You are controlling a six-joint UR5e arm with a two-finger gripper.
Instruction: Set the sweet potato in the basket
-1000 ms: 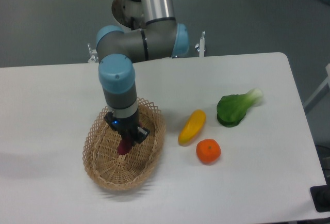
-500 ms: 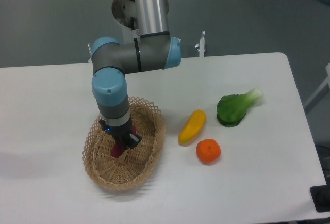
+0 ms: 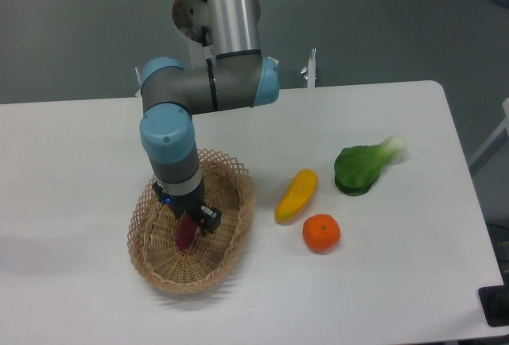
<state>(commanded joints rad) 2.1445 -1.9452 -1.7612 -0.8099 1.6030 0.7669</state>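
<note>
Sweet potato (image 3: pixel 186 234) between jaws, over basket (image 3: pixel 231 234)

Tool (image 3: pixel 189 222) with sweet potato (image 3: pixel 187 234) inside basket (image 3: pixel 231 230)

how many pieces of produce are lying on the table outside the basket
3: a yellow vegetable right of the basket, an orange fruit just below it, and a leafy green vegetable farther right. None appears hidden.
</note>
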